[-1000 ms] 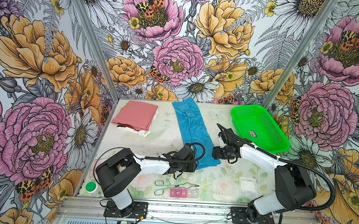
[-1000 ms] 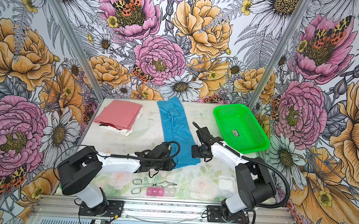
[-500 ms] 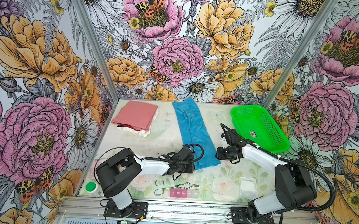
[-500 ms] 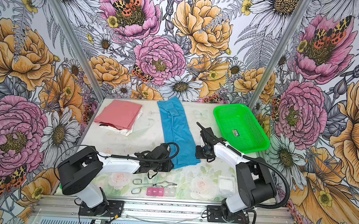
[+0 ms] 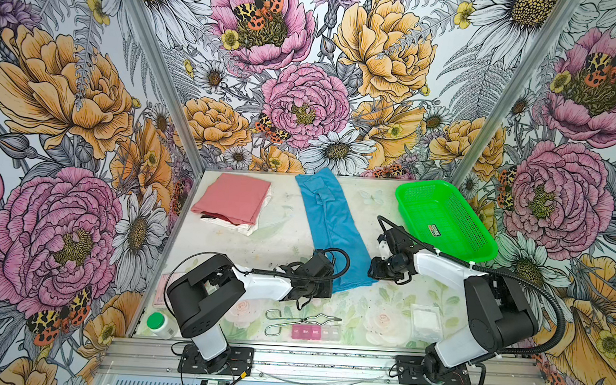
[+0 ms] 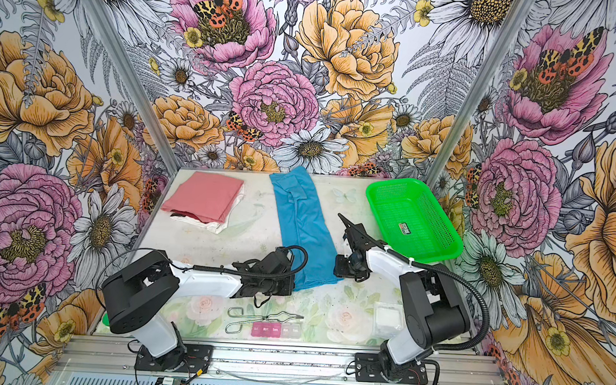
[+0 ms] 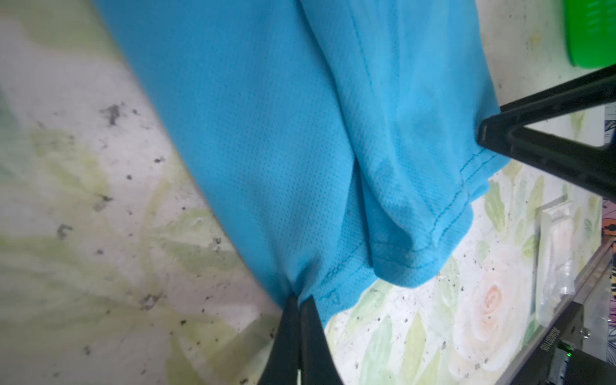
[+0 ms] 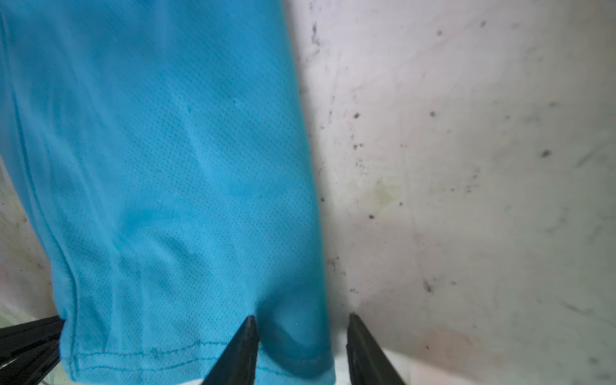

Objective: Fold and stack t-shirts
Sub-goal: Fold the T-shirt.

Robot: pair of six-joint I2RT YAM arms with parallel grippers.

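Pressed together, my left gripper (image 7: 297,298) pinches the near hem corner of the blue t-shirt (image 5: 334,224), which lies as a long strip in the middle of the table (image 5: 281,243). My right gripper (image 8: 301,321) stands spread around the other hem corner, not yet pinching. I should close it fully, then lift both corners evenly toward the collar. Folded pink t-shirt (image 5: 233,196) lies far left.

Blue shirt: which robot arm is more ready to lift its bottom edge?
Left, probably. The left gripper is pinched shut on a hem corner of the blue shirt. The right gripper has its jaws apart around the other corner, so it isn't gripping yet.
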